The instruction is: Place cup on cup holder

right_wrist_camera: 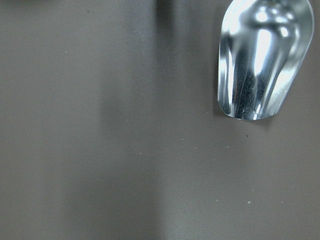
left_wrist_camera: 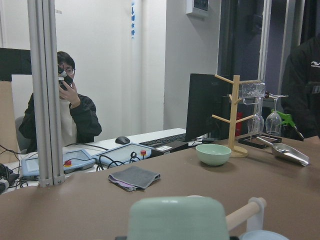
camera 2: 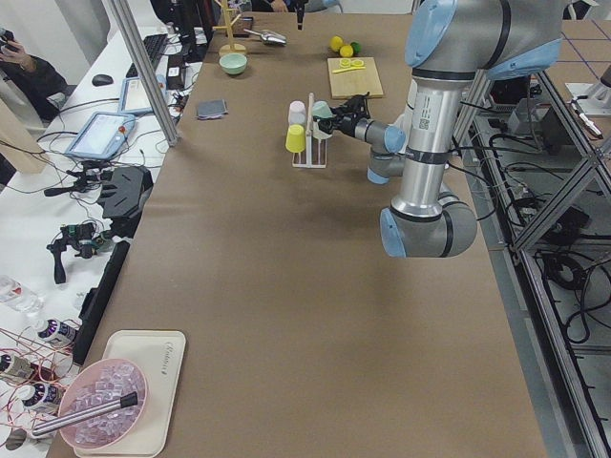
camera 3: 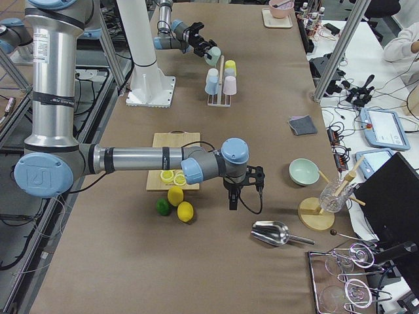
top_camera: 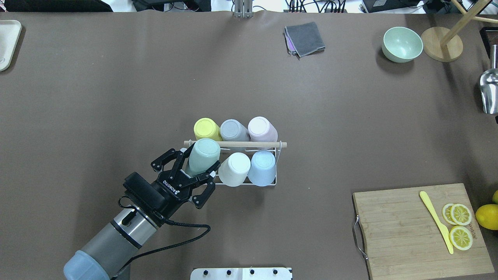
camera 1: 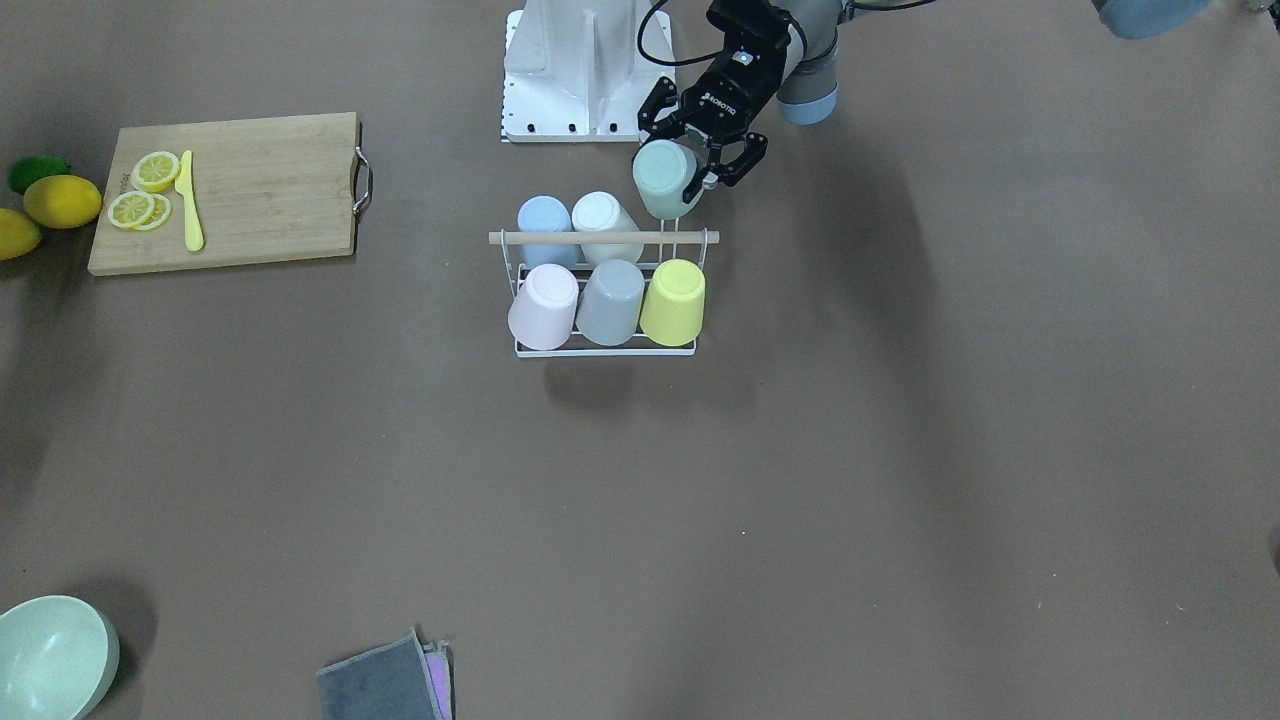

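Observation:
The cup holder (top_camera: 233,144) is a white wire rack with a wooden rod on top, in the table's middle. It carries yellow (top_camera: 206,129), grey (top_camera: 232,130), pink (top_camera: 261,129), white (top_camera: 234,169) and blue (top_camera: 262,173) cups, all upside down. My left gripper (top_camera: 197,163) is shut on a mint green cup (top_camera: 203,155). It holds the cup tilted and bottom up, just above the rack's free corner place beside the white cup. The cup also shows in the front view (camera 1: 665,178) and the left wrist view (left_wrist_camera: 177,217). My right gripper (camera 3: 232,196) hangs far off near the metal scoop (right_wrist_camera: 260,55); it is wide open.
A cutting board (top_camera: 397,233) with lemon slices and a yellow knife lies at the near right, with lemons (top_camera: 486,216) beside it. A mint bowl (top_camera: 402,43), a wooden stand (top_camera: 441,48) and a grey cloth (top_camera: 305,38) are at the far side. A white tray (top_camera: 7,42) is at the far left.

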`<action>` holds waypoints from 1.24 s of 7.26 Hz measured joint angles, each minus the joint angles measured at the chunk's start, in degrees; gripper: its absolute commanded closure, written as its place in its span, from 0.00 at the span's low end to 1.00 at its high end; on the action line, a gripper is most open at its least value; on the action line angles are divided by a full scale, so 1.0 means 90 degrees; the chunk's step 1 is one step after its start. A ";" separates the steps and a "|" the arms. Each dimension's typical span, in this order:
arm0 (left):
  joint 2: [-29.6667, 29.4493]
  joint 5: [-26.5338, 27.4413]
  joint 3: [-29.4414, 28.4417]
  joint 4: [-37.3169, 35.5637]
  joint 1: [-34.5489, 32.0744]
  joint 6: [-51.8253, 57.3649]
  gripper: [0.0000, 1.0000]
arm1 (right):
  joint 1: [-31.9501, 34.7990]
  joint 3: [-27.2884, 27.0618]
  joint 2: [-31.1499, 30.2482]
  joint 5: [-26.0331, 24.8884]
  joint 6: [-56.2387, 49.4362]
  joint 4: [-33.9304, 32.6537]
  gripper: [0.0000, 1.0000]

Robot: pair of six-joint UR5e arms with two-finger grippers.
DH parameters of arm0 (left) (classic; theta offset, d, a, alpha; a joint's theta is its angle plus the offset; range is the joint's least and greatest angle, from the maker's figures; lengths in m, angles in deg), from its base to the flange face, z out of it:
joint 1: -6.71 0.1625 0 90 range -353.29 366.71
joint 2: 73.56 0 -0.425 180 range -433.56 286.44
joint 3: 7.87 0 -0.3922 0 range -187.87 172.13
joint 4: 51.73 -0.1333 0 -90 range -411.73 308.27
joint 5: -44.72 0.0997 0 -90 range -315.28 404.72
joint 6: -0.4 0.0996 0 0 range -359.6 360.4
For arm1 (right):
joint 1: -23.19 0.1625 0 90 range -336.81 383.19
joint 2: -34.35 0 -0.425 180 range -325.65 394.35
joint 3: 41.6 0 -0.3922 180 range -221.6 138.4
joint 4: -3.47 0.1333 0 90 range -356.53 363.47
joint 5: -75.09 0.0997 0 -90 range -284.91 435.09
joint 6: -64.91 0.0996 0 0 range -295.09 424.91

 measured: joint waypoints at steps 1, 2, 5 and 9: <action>0.0000 0.0000 -0.0020 0.0003 0.0003 0.0002 0.04 | -0.0009 -0.0006 0.0008 0.0095 -0.0001 -0.0034 0.01; 0.0000 0.0000 -0.0047 0.0039 0.0008 0.0003 0.03 | -0.0008 -0.0024 0.0035 0.0181 -0.0017 -0.0153 0.01; -0.0006 0.0000 -0.0102 0.0192 0.0010 0.0004 0.03 | 0.0118 -0.0065 0.0103 0.0305 -0.0433 -0.0578 0.01; 0.0022 -0.0213 0.0193 0.0228 -0.0372 -0.0004 0.03 | 0.0344 -0.0018 0.0399 0.0403 -0.1161 -0.1416 0.01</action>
